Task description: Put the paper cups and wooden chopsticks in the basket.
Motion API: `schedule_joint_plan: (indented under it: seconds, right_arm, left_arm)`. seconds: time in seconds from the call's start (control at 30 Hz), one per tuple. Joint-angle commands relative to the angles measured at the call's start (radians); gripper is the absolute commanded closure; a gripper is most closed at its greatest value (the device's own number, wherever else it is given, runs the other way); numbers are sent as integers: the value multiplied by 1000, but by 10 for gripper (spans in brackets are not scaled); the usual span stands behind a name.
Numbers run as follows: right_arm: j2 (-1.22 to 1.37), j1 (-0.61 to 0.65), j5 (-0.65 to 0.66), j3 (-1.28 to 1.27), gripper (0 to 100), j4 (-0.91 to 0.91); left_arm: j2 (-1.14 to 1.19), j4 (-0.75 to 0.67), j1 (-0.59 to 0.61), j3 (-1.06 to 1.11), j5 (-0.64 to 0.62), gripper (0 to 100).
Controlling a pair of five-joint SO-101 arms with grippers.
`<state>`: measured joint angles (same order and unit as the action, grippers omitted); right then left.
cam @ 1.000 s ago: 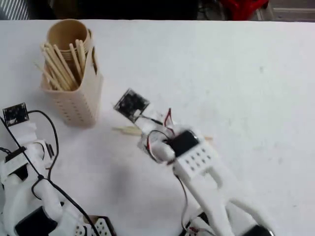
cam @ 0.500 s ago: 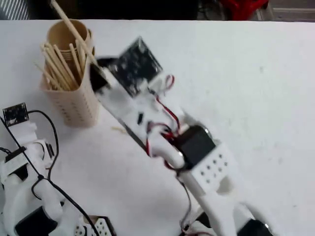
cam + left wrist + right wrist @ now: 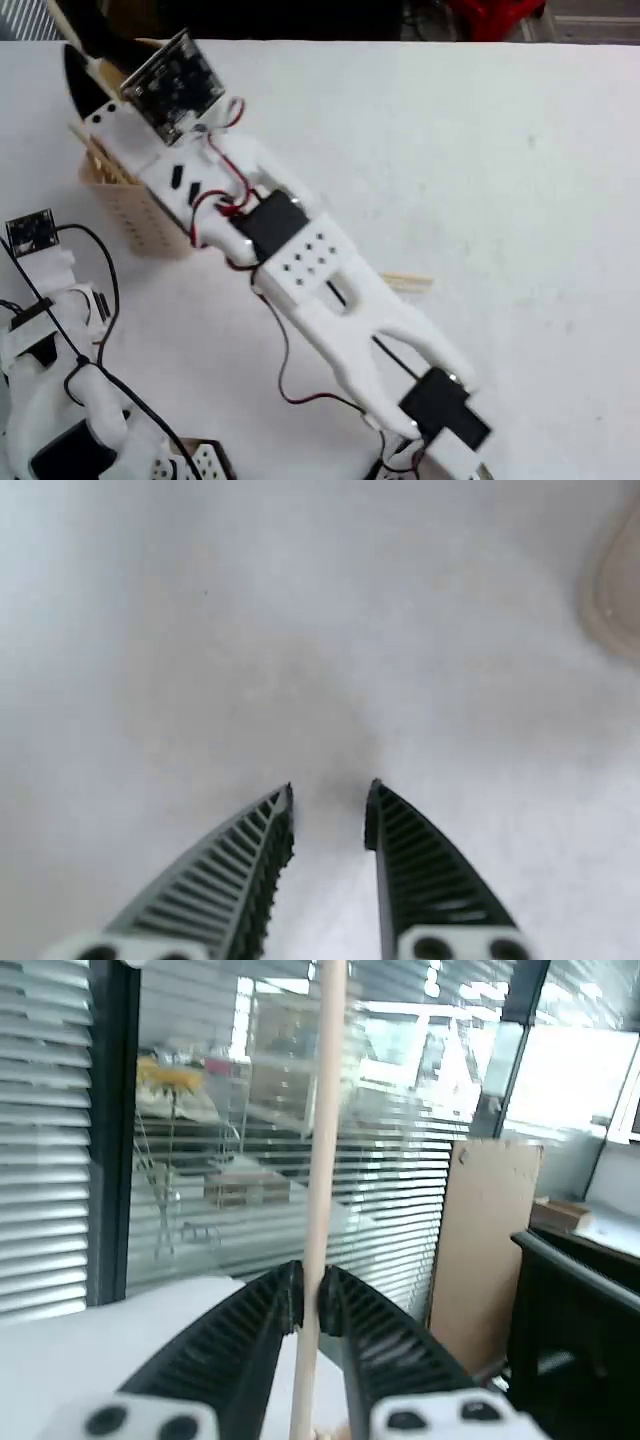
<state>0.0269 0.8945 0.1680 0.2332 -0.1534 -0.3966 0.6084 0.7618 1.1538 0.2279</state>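
Note:
My right gripper hangs above the beige perforated basket at the table's far left, shut on a wooden chopstick that stands upright between its fingers. Its arm covers most of the basket's mouth; several chopsticks stick out of the basket at the left side. Two more chopsticks lie flat on the table, partly under the right arm. My left gripper is open just above bare white table, with nothing between its fingers.
The left arm sits folded at the near left corner with its cables. A beige rounded edge shows off to one side of the left gripper. The table's right half is bare white surface.
The right arm lifted a chopstick off the table's middle and swung far left, up over the basket. The left arm has stayed still.

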Motion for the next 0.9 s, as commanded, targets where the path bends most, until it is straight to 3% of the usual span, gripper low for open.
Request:
schedule_joint_plan:
  seconds: [0.0, 0.13, 0.3, 0.53, 0.7, 0.87]
  right_arm:
    - [2, 7, -8, -26, 982, 140]
    - [4, 7, -8, -138, 983, 280]
    - [4, 4, -2, -180, 982, 317]
    - [2, 1, 2, -181, 967, 285]
    - [1, -7, 2, -180, 850, 246]
    - [-51, -12, 2, -184, 896, 163]
  left_arm:
    - [-18, -25, -12, -6, -6, 865]
    - [-18, -25, -12, -6, -6, 865]
    - [-18, -25, -12, -6, -6, 865]
    - [-18, -25, -12, -6, -6, 865]
    - [-18, -25, -12, -6, -6, 865]
    - [-18, -25, -12, -6, -6, 865]
